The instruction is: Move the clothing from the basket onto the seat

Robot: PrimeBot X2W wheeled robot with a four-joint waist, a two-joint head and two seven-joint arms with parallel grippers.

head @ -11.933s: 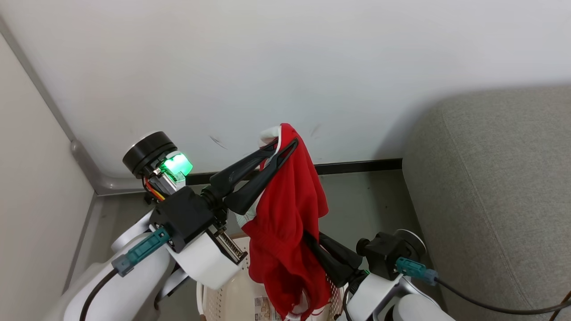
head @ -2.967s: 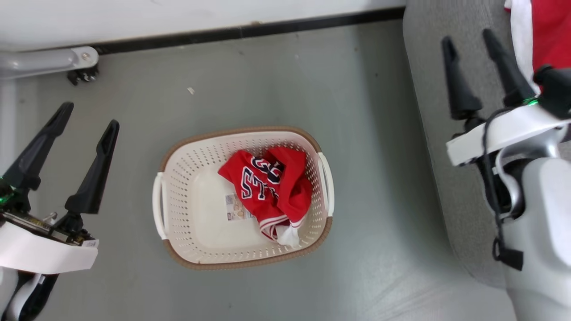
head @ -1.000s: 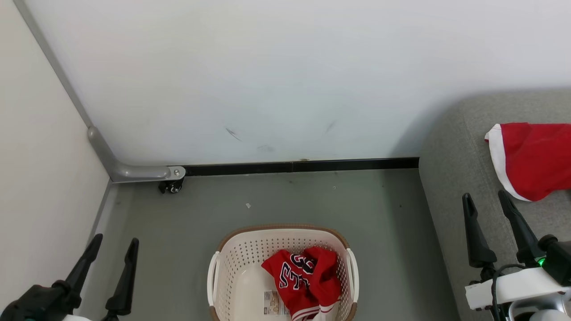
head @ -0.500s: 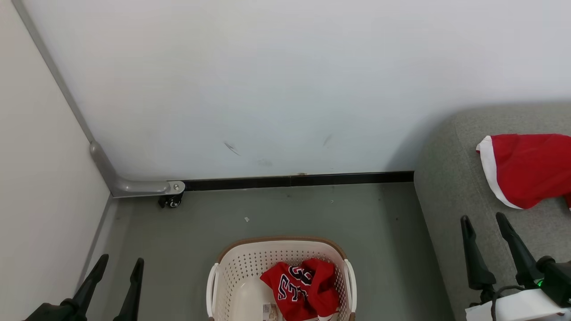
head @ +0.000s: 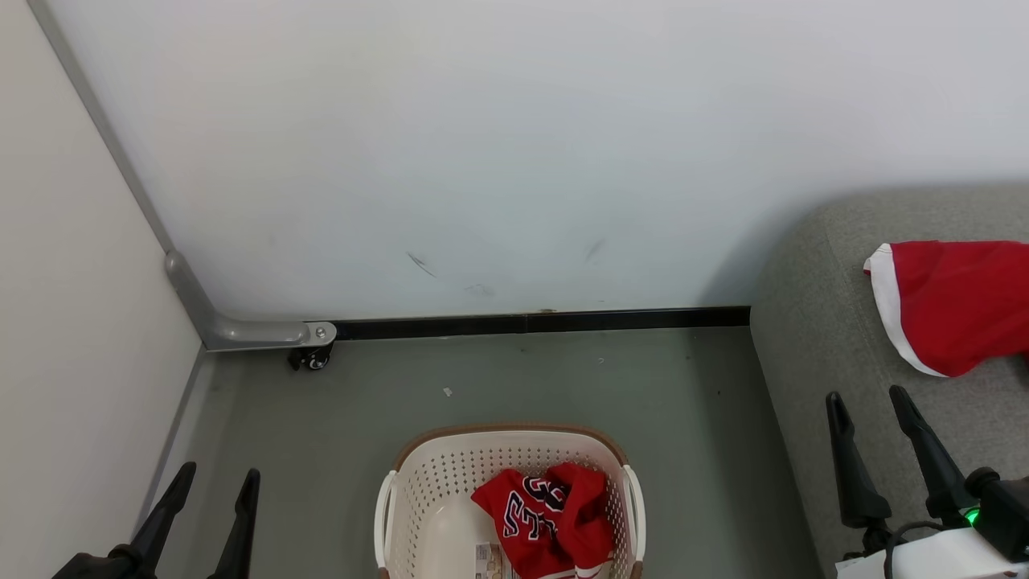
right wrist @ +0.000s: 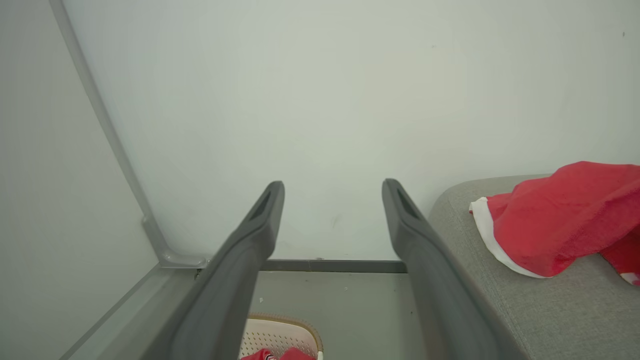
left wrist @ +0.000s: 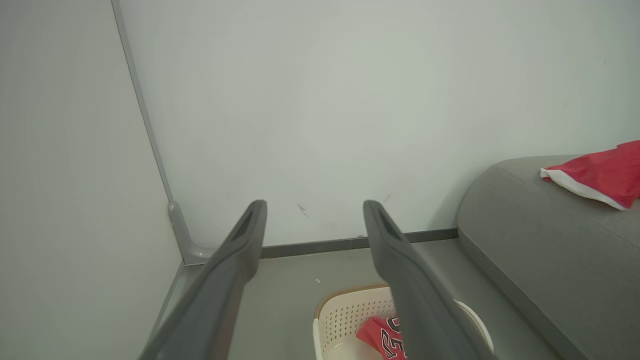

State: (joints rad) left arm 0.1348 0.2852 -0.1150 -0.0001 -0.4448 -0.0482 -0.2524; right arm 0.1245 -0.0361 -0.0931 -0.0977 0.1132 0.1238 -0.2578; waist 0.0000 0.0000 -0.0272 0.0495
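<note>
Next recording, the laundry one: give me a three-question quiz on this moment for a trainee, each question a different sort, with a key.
1. True or false: the numbered jersey lies in the basket.
2. The plain red garment is: A in the basket, B on the seat, C held by a gripper.
3. Fill in: the left gripper and the right gripper both stand ____ and hold nothing.

Key: 1 true; 2 B; 3 open.
</note>
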